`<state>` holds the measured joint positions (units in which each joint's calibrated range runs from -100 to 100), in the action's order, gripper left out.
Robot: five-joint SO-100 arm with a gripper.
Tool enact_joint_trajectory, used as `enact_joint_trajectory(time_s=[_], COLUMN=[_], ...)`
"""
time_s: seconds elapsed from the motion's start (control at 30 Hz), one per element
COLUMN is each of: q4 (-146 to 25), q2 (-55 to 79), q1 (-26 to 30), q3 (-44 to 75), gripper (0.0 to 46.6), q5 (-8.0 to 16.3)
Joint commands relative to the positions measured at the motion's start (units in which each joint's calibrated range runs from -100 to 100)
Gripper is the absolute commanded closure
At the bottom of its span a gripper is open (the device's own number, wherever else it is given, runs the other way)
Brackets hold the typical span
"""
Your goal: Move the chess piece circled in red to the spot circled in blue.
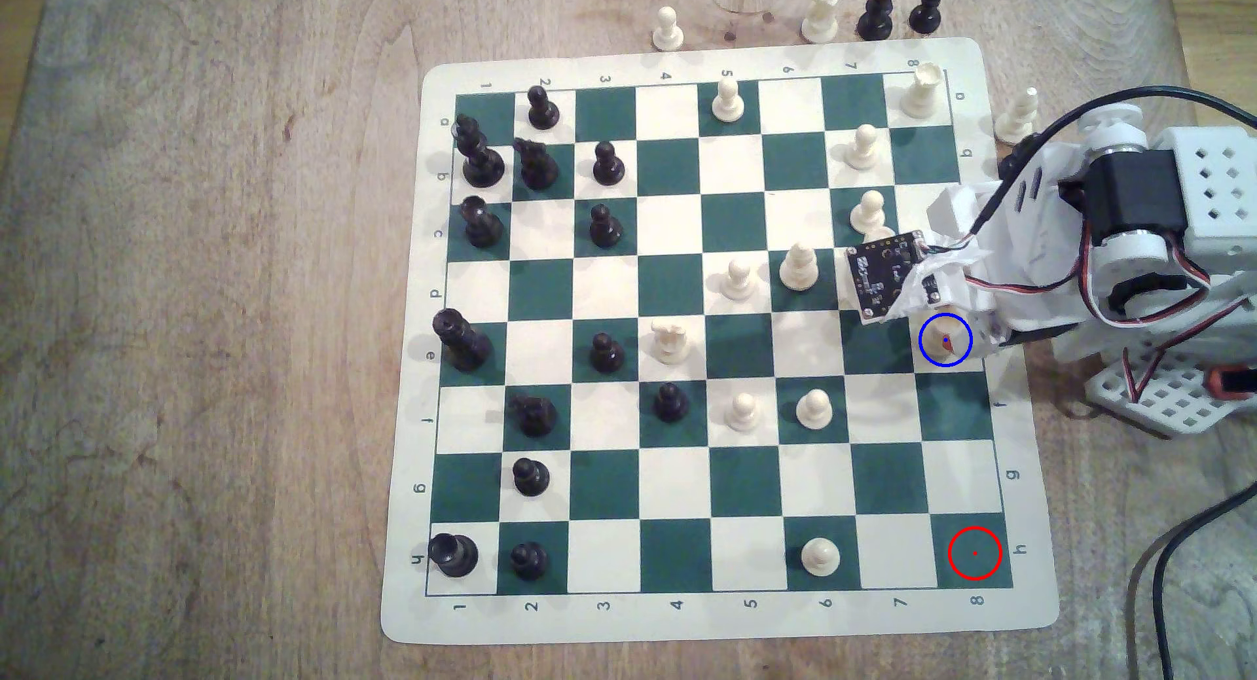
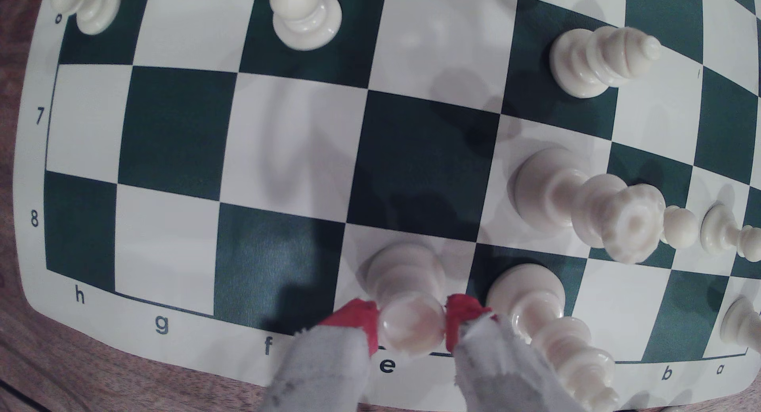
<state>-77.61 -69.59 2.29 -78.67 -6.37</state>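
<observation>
Board (image 1: 680, 625) of green and cream squares on wooden surface (image 1: 204, 313). Black pieces (image 1: 605, 163) cluster at exterior view's left; cream pieces (image 1: 738, 277) spread through centre toward exterior view's right. Further right, blue-ringed spot (image 1: 928, 354) on cream square at board's edge, row e, column 8. Chess piece (image 2: 405, 280) stands on that square, base flat on the cream. Fingers (image 2: 412, 327), red-tipped, sit on either side of its rounded top, narrowly parted, pads (image 2: 360, 317) touching or nearly so; grip pressure cannot be told. Red-ringed green square (image 1: 975, 553) in the corner, well apart.
</observation>
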Motion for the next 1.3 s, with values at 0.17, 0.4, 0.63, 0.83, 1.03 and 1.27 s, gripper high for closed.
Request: enact_joint_trajectory(time_s=[0.17, 0.4, 0.63, 0.83, 1.03, 1.27], q4=[0.7, 1.9, 0.9, 0.4, -2.9, -1.5], q2=[1.8, 1.9, -1.1, -5.1, -7.4, -10.7], q1=[0.4, -0.2, -1.1, -2.7, -3.4, -4.5], q3=[0.3, 0.3, 2.7, 4.0, 5.2, 7.3], gripper=[36.6, 27.3, 26.5, 26.1, 25.2, 24.8], q5=[-0.4, -0.3, -0.4, -0.3, -0.4, 0.0])
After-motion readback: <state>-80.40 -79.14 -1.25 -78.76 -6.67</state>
